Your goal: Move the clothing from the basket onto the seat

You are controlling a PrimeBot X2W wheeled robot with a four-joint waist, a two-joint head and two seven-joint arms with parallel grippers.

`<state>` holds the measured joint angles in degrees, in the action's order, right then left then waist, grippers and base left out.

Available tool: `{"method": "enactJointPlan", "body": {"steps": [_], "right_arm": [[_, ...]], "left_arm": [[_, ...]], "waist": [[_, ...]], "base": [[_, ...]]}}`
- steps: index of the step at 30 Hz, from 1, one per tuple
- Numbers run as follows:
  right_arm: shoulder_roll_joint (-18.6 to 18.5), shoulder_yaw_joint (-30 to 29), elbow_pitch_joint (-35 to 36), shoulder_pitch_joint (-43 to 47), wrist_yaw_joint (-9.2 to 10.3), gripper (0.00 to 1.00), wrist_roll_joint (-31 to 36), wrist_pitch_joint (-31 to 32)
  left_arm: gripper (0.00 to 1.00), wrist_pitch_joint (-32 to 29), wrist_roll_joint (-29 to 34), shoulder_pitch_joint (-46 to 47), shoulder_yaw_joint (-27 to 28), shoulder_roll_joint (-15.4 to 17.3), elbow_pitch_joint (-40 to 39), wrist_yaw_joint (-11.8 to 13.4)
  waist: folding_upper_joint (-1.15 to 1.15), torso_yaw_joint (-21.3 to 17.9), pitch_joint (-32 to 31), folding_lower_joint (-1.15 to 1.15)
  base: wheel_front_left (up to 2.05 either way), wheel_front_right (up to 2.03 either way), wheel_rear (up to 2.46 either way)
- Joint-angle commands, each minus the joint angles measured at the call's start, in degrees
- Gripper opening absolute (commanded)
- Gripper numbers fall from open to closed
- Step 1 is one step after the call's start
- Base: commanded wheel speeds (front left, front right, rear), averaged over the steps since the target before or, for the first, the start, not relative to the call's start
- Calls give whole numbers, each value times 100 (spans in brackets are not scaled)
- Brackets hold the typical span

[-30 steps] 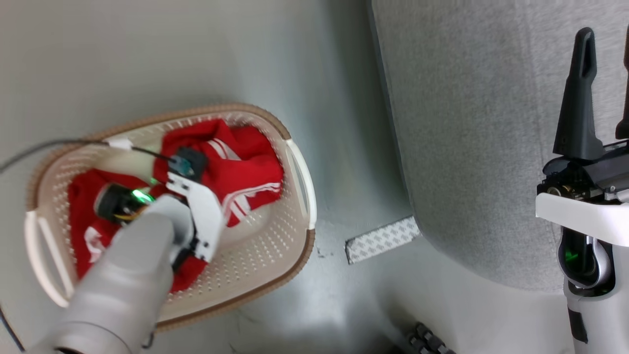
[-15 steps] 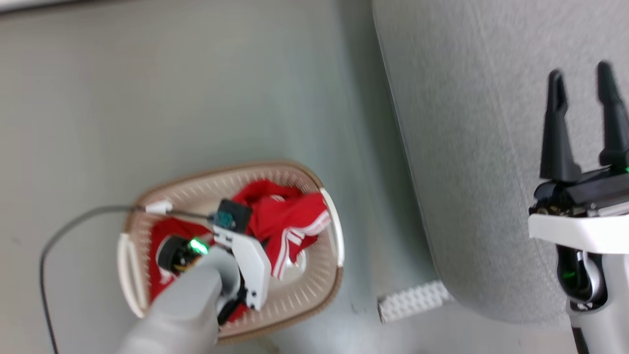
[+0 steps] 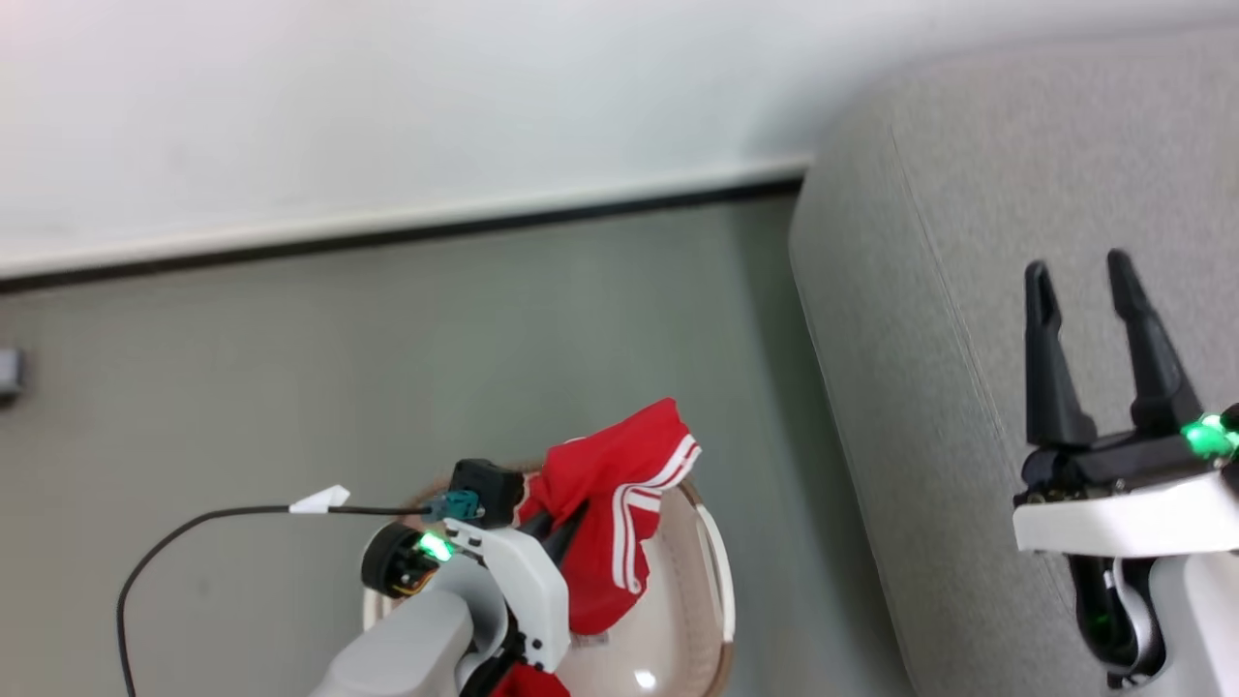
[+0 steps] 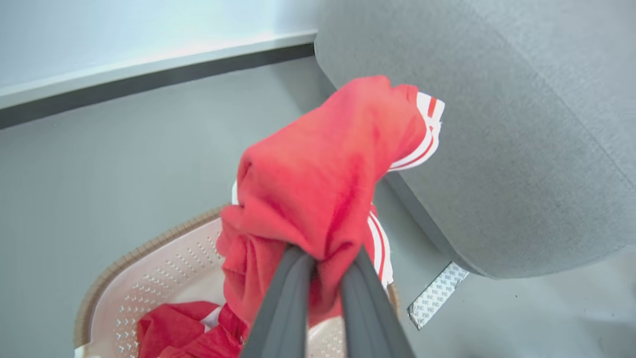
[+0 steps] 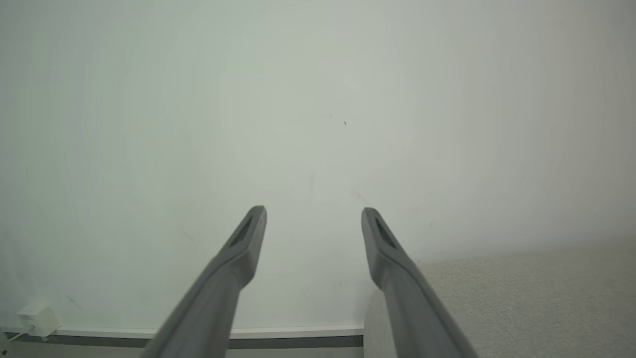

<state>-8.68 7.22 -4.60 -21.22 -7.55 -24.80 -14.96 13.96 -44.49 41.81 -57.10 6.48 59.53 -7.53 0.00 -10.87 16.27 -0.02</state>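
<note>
The left gripper [image 4: 325, 256] pinches a red striped garment [image 4: 318, 174] above the basket [image 4: 149, 278], with the seat [image 3: 968, 290] off to the right.

Its jaws are pressed together on a bunched fold, and the cloth drapes over and past their tips, striped hem pointing toward the grey seat. The seat lies to the robot's right of the load, across a strip of floor [image 3: 387, 339]. I judge the carry must go rightward and over the cushion's rounded edge. More red clothing [image 4: 174, 328] lies in the basket. The right gripper [image 3: 1079, 271] hovers over the seat, jaws spread and empty, so the left arm has the load.
</note>
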Motion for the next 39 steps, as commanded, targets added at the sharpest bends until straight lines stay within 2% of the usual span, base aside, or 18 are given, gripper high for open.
{"method": "enactJointPlan", "body": {"steps": [1, 8, 16, 31, 39], "right_arm": [[15, 18, -47, 121, 12, 100, -47, -13], [-14, 97, -210, 359, 12, 100, -73, -13], [26, 301, -397, 641, 12, 100, -121, -13], [-8, 818, -632, 949, 12, 100, -187, -13], [-17, 939, -645, 891, 12, 100, -233, -13]], "left_arm": [[0, 54, -67, -91, -1, 58, -76, 4], [0, 124, -202, -101, 405, 207, -795, 14], [0, 120, 64, -472, 1058, 474, -1950, 224], [0, -37, 281, -518, 1488, 1024, -3931, 874], [0, -233, 271, -638, 1520, 1174, -4570, 1118]], "waist": [[0, 254, -403, 2], [0, 482, -868, 2], [0, 540, -1367, 2], [0, 533, -1801, 2], [0, 562, -1771, 2]], "base": [[0, 0, 0], [0, 0, 0], [0, 0, 0], [0, 0, 0], [0, 0, 0]]}}
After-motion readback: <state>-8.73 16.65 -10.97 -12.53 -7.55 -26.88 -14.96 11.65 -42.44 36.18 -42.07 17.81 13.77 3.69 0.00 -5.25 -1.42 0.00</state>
